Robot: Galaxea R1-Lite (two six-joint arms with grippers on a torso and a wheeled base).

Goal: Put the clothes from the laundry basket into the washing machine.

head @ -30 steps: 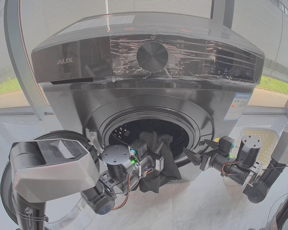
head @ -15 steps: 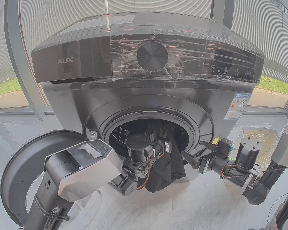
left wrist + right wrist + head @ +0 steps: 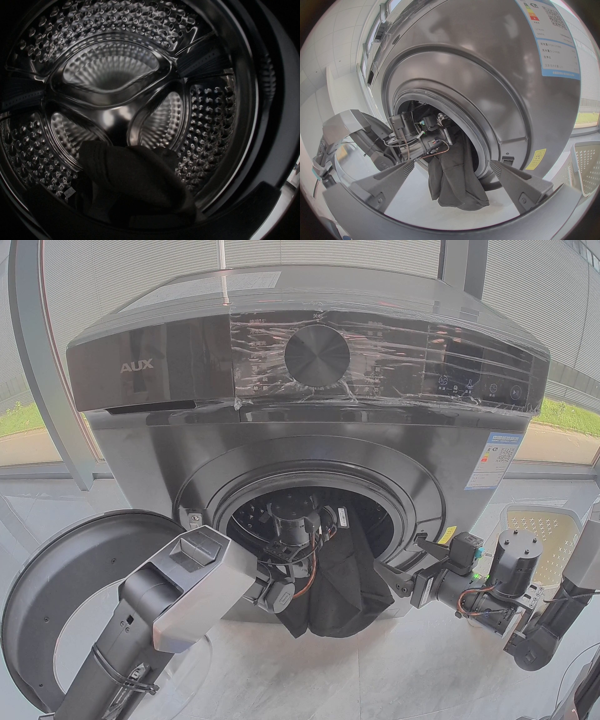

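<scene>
As limp black cloth (image 3: pixel 340 590) drapes the round washer rim (image 3: pixel 420 499), the right gripper (image 3: pixel 451 167) gapes open.
Left gripper (image 3: pixel 328 518) inside the dimpled, seemingly steel drum (image 3: pixel 109 72); its fingers are nearly closed, most likely on the cloth.

I seem to be in a laundry corner of a bright, glass-walled room, more test space than home. Before me a front-loading washing machine (image 3: pixel 312 434), clear film (image 3: pixel 387 365) taped across its upper front, stands on pale floor tiles (image 3: pixel 406 677). Tall windows (image 3: pixel 544 290) run behind it, a ribbed building wall and grass (image 3: pixel 572 415) outside. A perforated laundry basket (image 3: pixel 558 530) sits to my right.
</scene>
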